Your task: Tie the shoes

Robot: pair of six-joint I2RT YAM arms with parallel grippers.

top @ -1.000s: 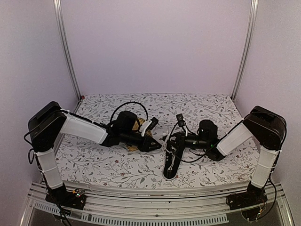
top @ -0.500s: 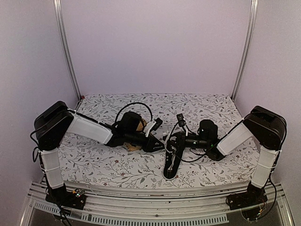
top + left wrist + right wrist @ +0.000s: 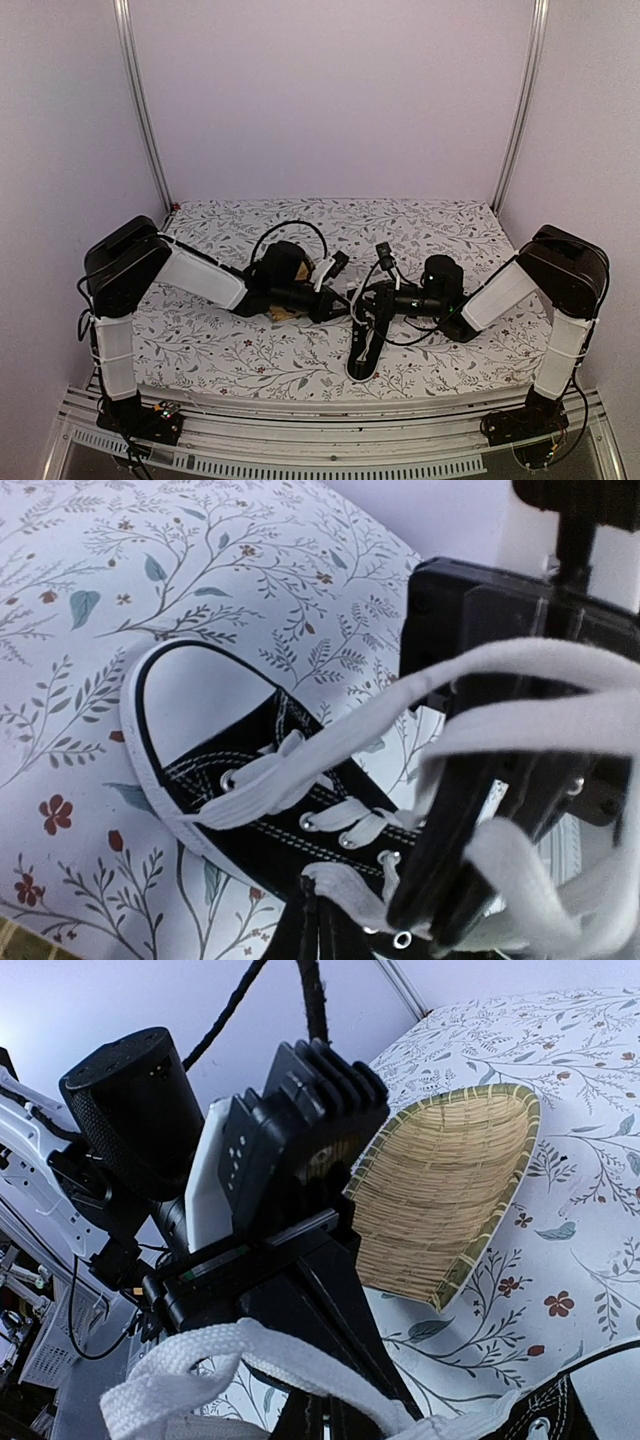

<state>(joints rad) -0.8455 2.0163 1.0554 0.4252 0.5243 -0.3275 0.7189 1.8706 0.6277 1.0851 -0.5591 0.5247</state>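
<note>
The black sneaker point(image 3: 362, 356) lies near the table's front, its white toe cap point(image 3: 195, 685) toward the far edge. Its white laces point(image 3: 300, 765) are pulled up in loose strands above the tongue. My left gripper point(image 3: 342, 299) reaches in from the left, and in the left wrist view it point(image 3: 318, 927) is shut on a lace end point(image 3: 350, 892). From the right, my right gripper point(image 3: 367, 295) meets it tip to tip. In the right wrist view the right gripper point(image 3: 330, 1425) is shut on a lace loop point(image 3: 265, 1350).
A yellow woven basket point(image 3: 450, 1190) lies under the left arm, behind and left of the shoe, mostly hidden in the top view point(image 3: 284, 313). The table carries a floral cloth point(image 3: 250, 350). Black cables point(image 3: 285, 228) arch over both wrists.
The left arm has slid right to the shoe's laces. Its jaws, apart before, have come together on a lace end. The right arm and shoe have stayed put.
</note>
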